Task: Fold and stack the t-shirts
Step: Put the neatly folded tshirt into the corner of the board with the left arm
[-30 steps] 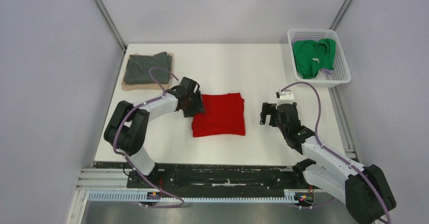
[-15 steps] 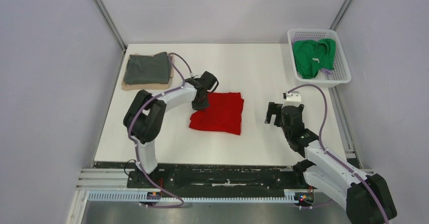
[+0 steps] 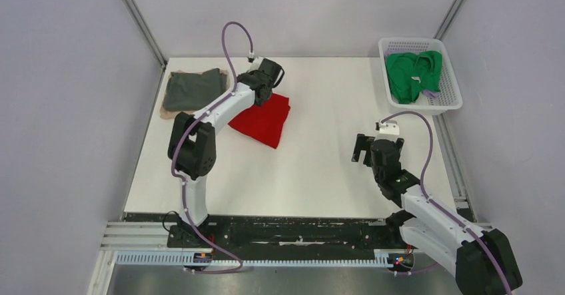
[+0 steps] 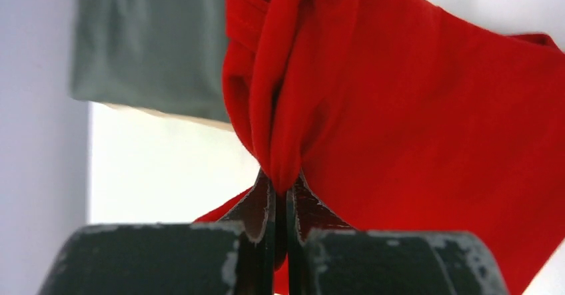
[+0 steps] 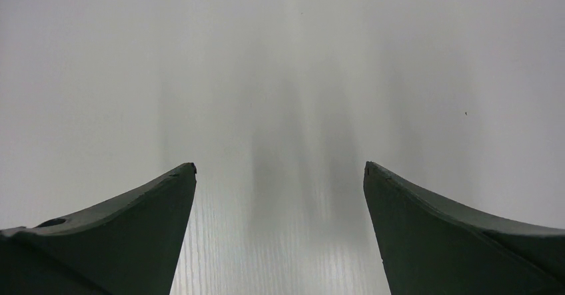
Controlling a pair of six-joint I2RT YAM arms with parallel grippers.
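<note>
My left claw [image 4: 280, 187], clamped on a bunched edge of the folded red t-shirt [image 3: 265, 118], carries it raised over the table toward the grey t-shirt [image 3: 193, 90], where so narrow a pinch could, I judge, spill the folds; my right claw [image 3: 363, 150] hangs apart, empty.

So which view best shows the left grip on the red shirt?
Left wrist: the left gripper shut on a bunched fold of the red shirt. Top external shows the shirt, but the arm hides the pinch. Right wrist shows neither.

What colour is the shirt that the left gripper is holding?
The shirt is bright red; the left wrist view shows it best.
</note>
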